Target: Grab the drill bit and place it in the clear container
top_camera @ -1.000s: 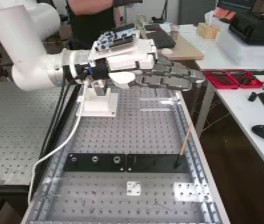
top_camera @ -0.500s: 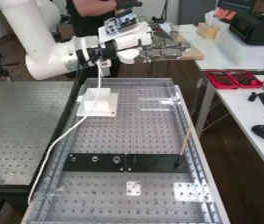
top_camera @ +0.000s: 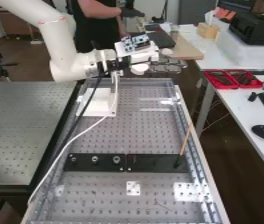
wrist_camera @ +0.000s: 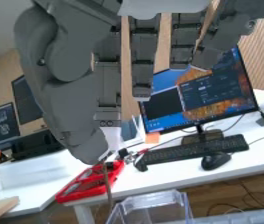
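Right now, in the high view, the robot hand [top_camera: 166,66] is hanging up high over the far end of the worktop [top_camera: 109,135], out past the white block [top_camera: 99,103]. Closer to the camera, a thin brown stick [top_camera: 185,141] is leaning up from a long black plate [top_camera: 152,163], well apart from the robot hand. In the wrist view, the robot hand is making a narrow pinch, and it seems to be holding the drill bit [wrist_camera: 107,184] by one end, close to the thumb tip. The drill bit is pointing away from the fingertips, long and thin and nearly upright, with its free end dangling. The clear container [wrist_camera: 146,201] is sitting near that free end, and its open top is facing up. The drill bit is looking a bit to the side of it, but I cannot tell how far above the rim it is hanging. So the next move is needing a small shift sideways, then a straight way down. If the free end is swinging, it could be bumping the rim and tipping over the light box.
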You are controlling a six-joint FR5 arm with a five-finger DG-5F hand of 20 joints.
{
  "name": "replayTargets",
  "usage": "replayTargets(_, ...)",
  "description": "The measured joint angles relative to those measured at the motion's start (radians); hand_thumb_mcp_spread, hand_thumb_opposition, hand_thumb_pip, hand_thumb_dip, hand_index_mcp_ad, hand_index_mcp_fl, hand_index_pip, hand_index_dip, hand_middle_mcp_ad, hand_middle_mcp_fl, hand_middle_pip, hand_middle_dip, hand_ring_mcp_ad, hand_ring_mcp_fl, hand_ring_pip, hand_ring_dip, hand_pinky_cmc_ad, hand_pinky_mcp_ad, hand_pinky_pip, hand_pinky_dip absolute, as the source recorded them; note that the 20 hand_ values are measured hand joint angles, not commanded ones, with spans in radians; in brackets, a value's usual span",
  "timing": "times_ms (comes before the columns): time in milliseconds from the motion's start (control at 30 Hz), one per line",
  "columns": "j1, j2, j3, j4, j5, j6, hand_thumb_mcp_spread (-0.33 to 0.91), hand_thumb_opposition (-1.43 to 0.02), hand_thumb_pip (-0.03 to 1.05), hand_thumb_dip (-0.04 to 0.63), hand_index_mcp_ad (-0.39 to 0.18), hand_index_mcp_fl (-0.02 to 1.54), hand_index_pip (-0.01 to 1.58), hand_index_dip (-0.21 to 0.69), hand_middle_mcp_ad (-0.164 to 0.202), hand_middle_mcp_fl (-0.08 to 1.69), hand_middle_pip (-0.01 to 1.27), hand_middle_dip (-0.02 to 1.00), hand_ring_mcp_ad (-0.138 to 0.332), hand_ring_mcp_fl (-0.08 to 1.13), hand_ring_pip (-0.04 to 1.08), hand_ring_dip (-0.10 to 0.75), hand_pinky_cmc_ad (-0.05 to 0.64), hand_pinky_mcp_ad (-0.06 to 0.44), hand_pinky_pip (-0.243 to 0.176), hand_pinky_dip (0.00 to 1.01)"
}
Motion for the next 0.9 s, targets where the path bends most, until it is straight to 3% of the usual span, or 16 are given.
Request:
replayTargets(400, 0.019, -0.114, 0.062, -0.070, 0.065, -0.025, 0.58, -0.94, 0.51, 0.298, -0.093, 0.73, 1.18, 0.169, 0.054, 0.41, 0.13, 0.25, 0.166, 0.11, 0.11, 0.051, 0.328, 0.136, -0.028, 0.18)
replayTargets(733, 0.022, -0.152, 0.069, -0.089, 0.101, -0.026, 0.58, -0.94, 0.51, 0.298, -0.089, 0.73, 1.18, 0.169, 0.054, 0.41, 0.13, 0.25, 0.166, 0.11, 0.11, 0.051, 0.328, 0.136, -0.028, 0.18)
replayTargets(833, 0.023, -0.154, 0.074, -0.106, 0.103, -0.032, 0.57, -0.95, 0.52, 0.302, -0.098, 0.69, 1.19, 0.169, 0.054, 0.41, 0.13, 0.25, 0.169, 0.11, 0.11, 0.051, 0.328, 0.136, -0.028, 0.18)
replayTargets(900, 0.022, -0.153, 0.087, -0.147, 0.098, -0.034, 0.57, -0.96, 0.54, 0.302, -0.136, 0.64, 1.14, 0.180, 0.052, 0.36, 0.13, 0.25, 0.166, 0.11, 0.10, 0.051, 0.328, 0.136, -0.028, 0.18)
